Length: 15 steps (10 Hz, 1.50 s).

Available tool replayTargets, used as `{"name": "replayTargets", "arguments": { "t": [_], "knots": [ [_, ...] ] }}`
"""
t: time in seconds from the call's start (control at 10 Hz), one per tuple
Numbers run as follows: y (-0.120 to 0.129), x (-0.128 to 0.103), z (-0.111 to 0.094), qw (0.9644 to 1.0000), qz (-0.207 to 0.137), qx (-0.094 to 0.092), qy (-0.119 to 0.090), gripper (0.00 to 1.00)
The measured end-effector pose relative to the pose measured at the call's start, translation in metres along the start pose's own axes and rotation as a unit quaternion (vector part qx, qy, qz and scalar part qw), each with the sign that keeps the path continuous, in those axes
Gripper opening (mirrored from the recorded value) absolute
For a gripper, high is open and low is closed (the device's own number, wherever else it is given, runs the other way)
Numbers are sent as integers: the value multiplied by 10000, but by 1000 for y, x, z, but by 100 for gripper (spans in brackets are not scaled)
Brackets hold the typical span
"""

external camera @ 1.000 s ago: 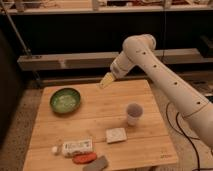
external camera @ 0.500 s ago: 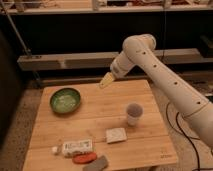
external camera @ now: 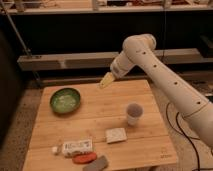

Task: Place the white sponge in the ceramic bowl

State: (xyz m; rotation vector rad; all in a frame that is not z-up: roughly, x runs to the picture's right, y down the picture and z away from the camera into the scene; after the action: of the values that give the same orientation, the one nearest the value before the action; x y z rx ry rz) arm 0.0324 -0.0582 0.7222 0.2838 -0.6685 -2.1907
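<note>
The white sponge [external camera: 116, 135] lies flat on the wooden table [external camera: 100, 117], just in front of and to the left of the cup. The ceramic bowl [external camera: 65, 100] is dark green with a paler inside and stands at the table's left back part. My gripper [external camera: 106, 80] hangs above the back edge of the table, to the right of the bowl and well behind the sponge. It holds nothing that I can see. The white arm [external camera: 150, 65] reaches in from the right.
A small white-grey cup [external camera: 134, 113] stands right of centre. Near the front edge lie a white labelled box [external camera: 77, 146], a small white piece [external camera: 55, 149], a red object [external camera: 84, 158] and a grey block [external camera: 97, 163]. A dark shelf [external camera: 75, 60] runs behind the table.
</note>
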Motion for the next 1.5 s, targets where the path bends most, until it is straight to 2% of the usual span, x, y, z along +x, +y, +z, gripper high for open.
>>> {"name": "replayTargets", "arguments": {
  "t": [0.4,0.7,1.0,1.5],
  "knots": [
    [-2,-2,0,10000,-19,5,-7,80],
    [-21,-16,3,9998,-196,39,-18,80],
    [-28,-21,9,9996,-273,41,-6,80],
    [-63,-54,10,9989,-472,-75,20,80]
  ]
}}
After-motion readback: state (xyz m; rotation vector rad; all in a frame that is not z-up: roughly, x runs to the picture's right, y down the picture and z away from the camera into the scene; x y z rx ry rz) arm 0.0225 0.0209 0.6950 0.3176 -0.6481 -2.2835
